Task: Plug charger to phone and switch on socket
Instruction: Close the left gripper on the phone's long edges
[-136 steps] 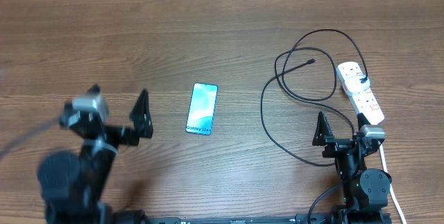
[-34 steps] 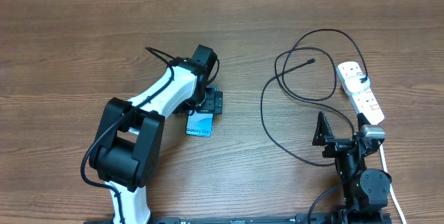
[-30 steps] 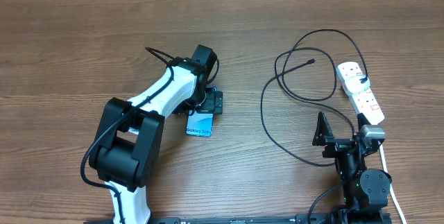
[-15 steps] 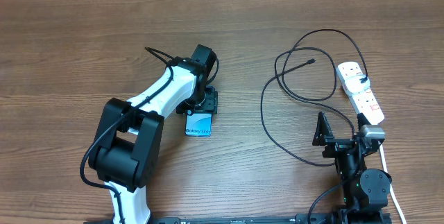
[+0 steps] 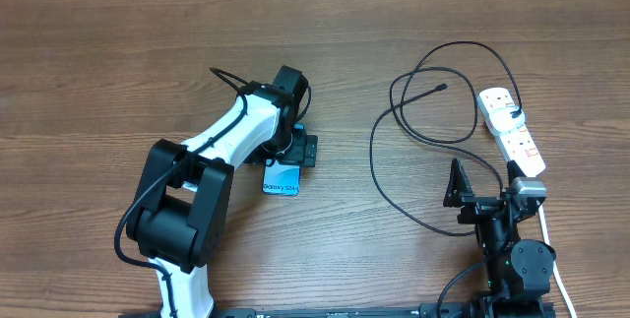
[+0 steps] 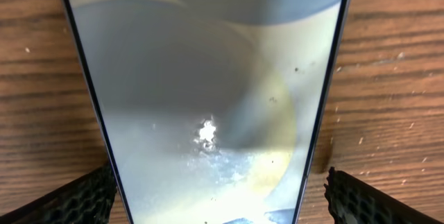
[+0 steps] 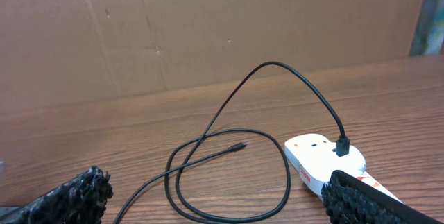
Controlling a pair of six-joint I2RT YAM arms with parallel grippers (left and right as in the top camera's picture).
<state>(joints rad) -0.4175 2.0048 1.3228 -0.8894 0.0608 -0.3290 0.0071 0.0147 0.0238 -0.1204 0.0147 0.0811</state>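
Left gripper (image 5: 298, 150) is low over the phone (image 5: 282, 182), jaws apart and straddling it across its width; in the left wrist view the left pad (image 6: 80, 200) sits right at the phone's (image 6: 208, 92) edge, and the right pad shows a thin strip of wood between it and the other edge, so not clamped; phone lies flat on the table (image 5: 98, 62), left of centre, its text end poking out from under the gripper on the robot side.

Right gripper (image 7: 215, 207) is parked at the near right, jaws wide apart, holding nothing, well clear of the phone.

Charger (image 5: 374, 160) lies in loose loops on the right half of the table, between phone and socket; its connector tip (image 5: 440, 88) is free on the wood inside the loops, touching neither; in the right wrist view the tip (image 7: 239, 146) lies just left of the socket (image 7: 322, 158); the other end of the cable arcs up and comes down onto the socket's far end.

Socket (image 5: 512, 131) lies at the far right, long axis running away from the robot; switch state too small to tell.
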